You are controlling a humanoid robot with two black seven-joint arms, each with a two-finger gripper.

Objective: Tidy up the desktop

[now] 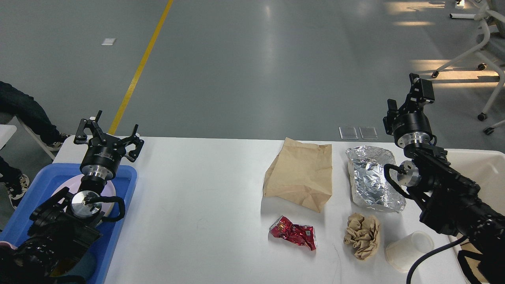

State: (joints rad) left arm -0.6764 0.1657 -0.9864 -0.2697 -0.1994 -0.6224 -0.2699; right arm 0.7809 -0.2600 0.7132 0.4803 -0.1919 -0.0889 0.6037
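Note:
The white desktop [205, 205] carries litter on its right half: a brown paper bag [300, 173], a sheet of crumpled foil [373, 181], a crushed red can [294, 232], a ball of crumpled brown paper [363, 234] and a white paper cup [408, 250] lying on its side. My right gripper [407, 96] is open and empty, raised beyond the table's far edge, right of the foil. My left gripper [108, 132] is open and empty above the far left corner.
A blue tray [122, 185] with a pale plate [59, 189] sits at the left edge under my left arm. A cream bin [469, 159] stands at the right, partly behind my right arm. A seated person's legs [23, 114] are at far left.

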